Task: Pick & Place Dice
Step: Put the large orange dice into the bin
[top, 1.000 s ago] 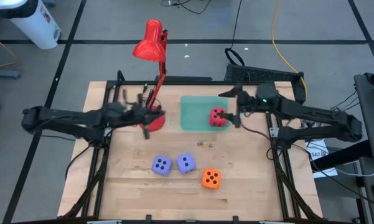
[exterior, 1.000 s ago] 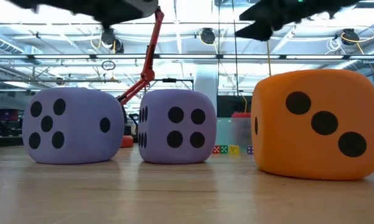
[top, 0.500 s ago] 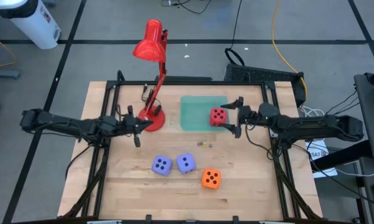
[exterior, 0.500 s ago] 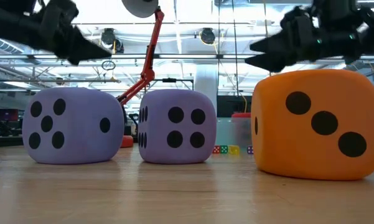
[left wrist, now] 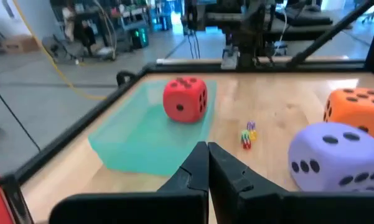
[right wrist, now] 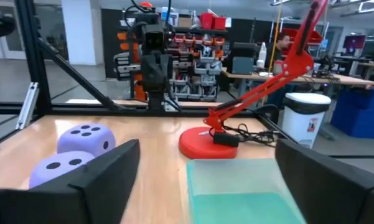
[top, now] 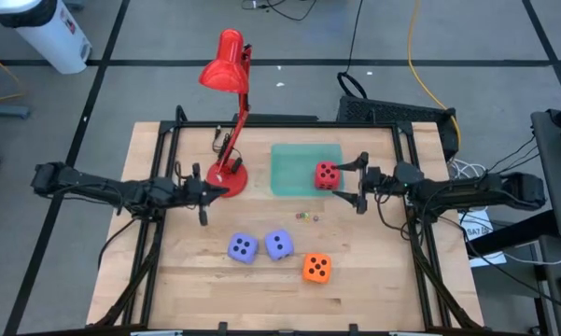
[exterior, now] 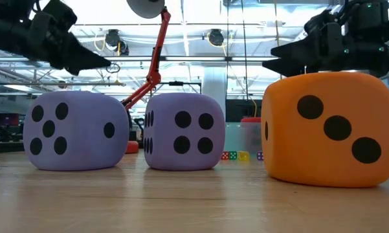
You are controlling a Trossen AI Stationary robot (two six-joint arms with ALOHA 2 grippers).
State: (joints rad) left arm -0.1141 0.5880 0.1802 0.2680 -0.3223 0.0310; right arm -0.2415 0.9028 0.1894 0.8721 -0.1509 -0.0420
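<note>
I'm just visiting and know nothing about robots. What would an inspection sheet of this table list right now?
Surface: wooden table in a black frame, with a green tray near its back edge.
Job's things: red die on the tray's right end; two lavender dice and an orange die on the wood nearer the front.
Clutter: tiny coloured specks; red desk lamp standing on the table.
Grippers: left gripper shut and empty by the lamp base; right gripper open, just right of the red die, holding nothing.
Cables: yellow cable and dark cables on the floor behind.
Surroundings: white bin; workshop shelves beyond.
</note>
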